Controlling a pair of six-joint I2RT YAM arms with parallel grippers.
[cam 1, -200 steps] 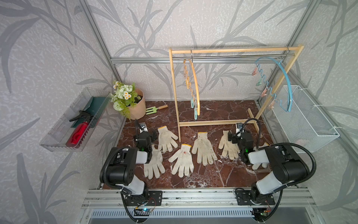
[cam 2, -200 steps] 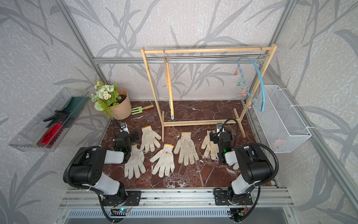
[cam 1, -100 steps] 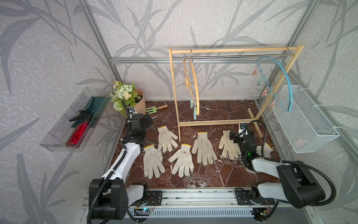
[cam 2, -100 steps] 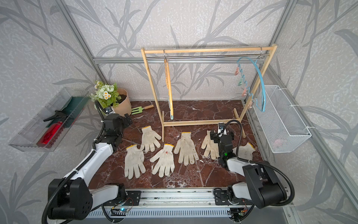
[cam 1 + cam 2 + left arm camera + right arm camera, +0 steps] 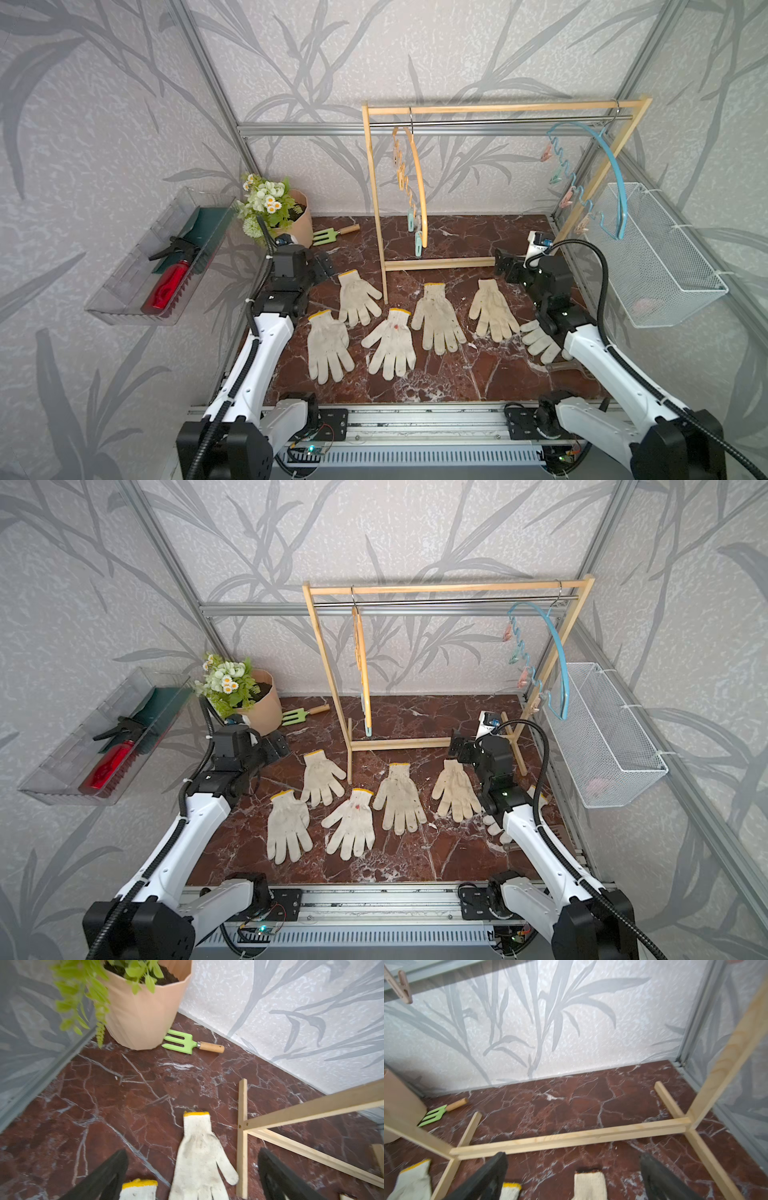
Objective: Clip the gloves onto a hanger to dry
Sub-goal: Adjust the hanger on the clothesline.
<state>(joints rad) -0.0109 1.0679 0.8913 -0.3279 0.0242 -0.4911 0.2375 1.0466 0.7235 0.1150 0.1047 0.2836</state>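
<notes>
Six gloves (image 5: 438,316) lie flat on the marble bench (image 5: 457,382), cuffs pointing toward the wooden rack (image 5: 498,109). Five are in plain view; the sixth glove (image 5: 540,343) is half hidden under my right arm. None is clipped yet.

My left gripper (image 5: 322,267) hovers with its jaws spread wide and empty above the glove by the foot (image 5: 197,1157), which lies just beside the rack's left foot (image 5: 242,1147). My right gripper (image 5: 508,266), equally spread and empty, hangs over the cuff of the right-hand glove (image 5: 589,1184). Beyond them a yellow hanger (image 5: 419,187) and a blue hanger (image 5: 611,166) dangle from the rail, pegs strung along them.

As I judge it, the step in hand is raising both open grippers before the first pick. To do it well I should descend onto the cuff rather than the fingers, so the firm trimmed edge is what I later offer to a peg. The jaws should straddle the cuff's width, touch the bench lightly and close on both knit layers at once. On the left I must keep clear of the wooden foot. The knit is limp, so I expect it to droop once lifted.
</notes>
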